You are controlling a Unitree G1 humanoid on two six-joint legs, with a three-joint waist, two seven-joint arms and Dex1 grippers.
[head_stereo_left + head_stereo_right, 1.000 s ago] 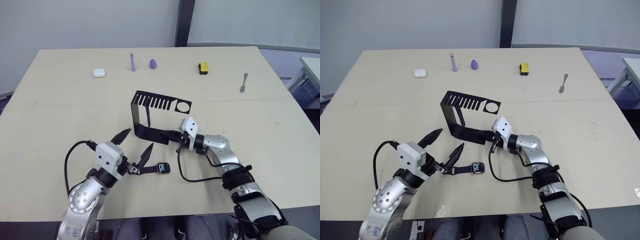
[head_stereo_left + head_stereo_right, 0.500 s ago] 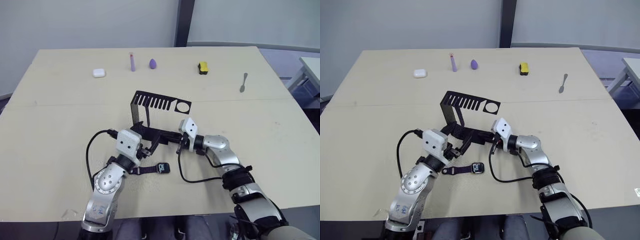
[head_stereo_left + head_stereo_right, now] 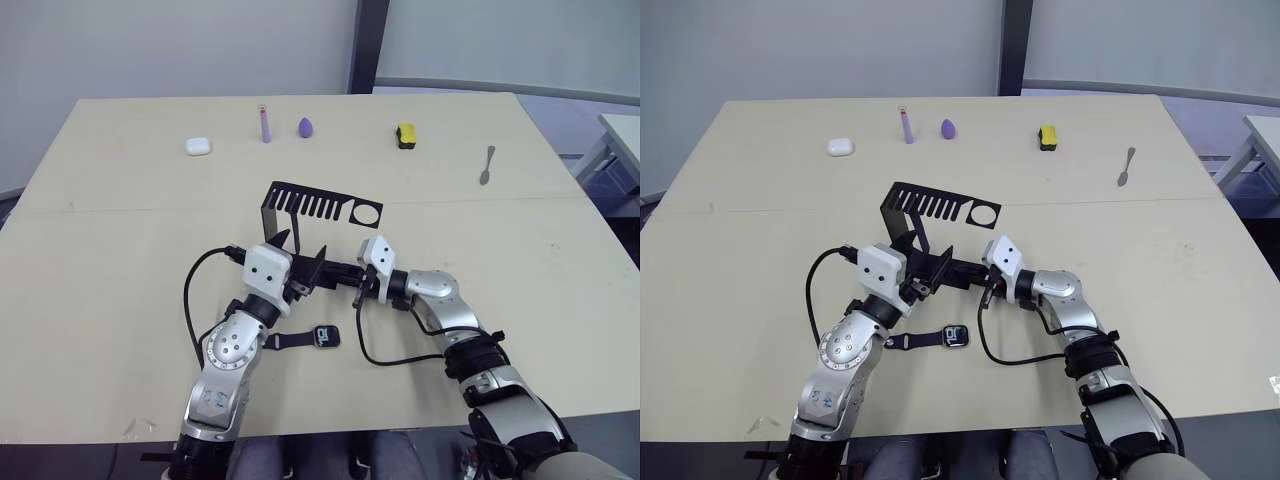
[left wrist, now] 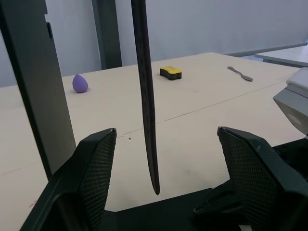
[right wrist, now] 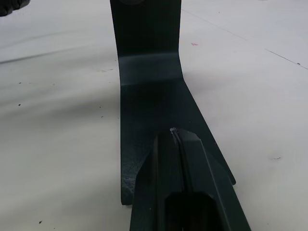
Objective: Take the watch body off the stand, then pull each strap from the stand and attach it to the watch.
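spoon [image 3: 486, 165], white case [image 3: 198, 146], purple egg [image 3: 305, 127]

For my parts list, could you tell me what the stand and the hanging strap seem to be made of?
Stand: likely thin sheet metal, matte black, judging by its crisp bend and cut slots. Strap: probably rubber or silicone, dark and dull; it hangs as a thin tapering band.

- The stand [image 3: 300, 230] sits mid-table [image 3: 560, 300].
- The watch body [image 3: 325, 336] lies in front of it, one strap [image 3: 285, 341] on its left side.
- The other strap [image 4: 146, 96] hangs from the stand's top plate.
- Along the far edge, left to right: case [image 3: 199, 146], tube [image 3: 265, 125], egg [image 3: 305, 127], block [image 3: 406, 135], spoon [image 3: 486, 165].
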